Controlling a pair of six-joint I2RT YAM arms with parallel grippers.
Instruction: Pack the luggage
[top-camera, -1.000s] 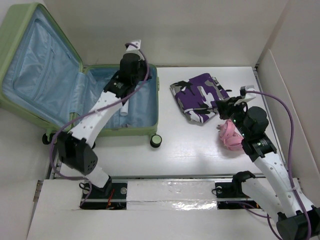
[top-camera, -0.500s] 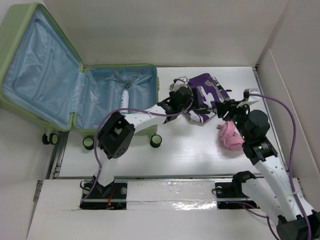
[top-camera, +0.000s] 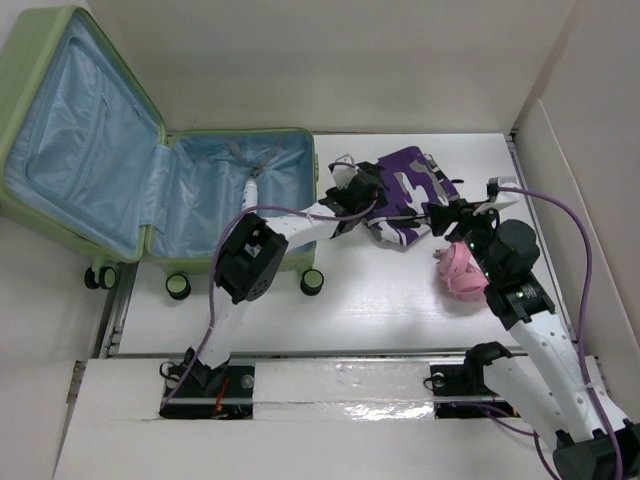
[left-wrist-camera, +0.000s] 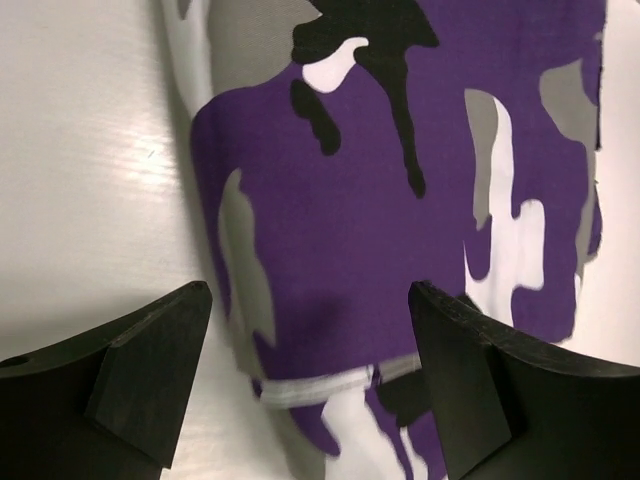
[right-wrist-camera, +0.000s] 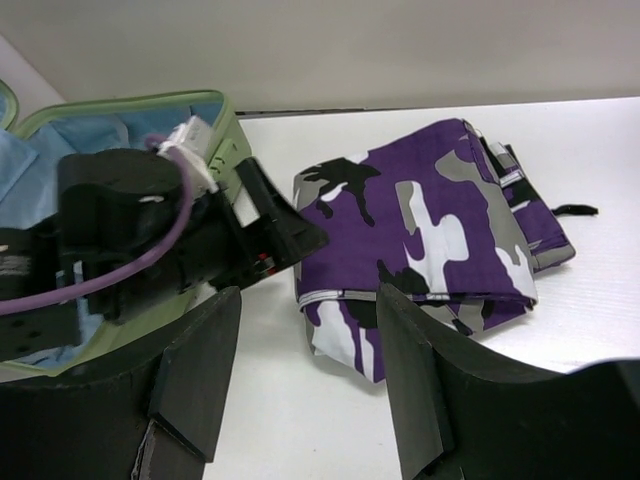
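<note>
Top external: luggage (top-camera: 80, 150) beside end effector (top-camera: 357, 197).

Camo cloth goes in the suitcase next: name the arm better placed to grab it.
Left: left gripper hangs open over the purple camo cloth, beside the luggage; right gripper sits short of it.

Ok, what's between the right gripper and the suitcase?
In the right wrist view, the folded camo cloth and the left gripper, open at the cloth's left edge, lie between the right gripper and the suitcase.
</note>
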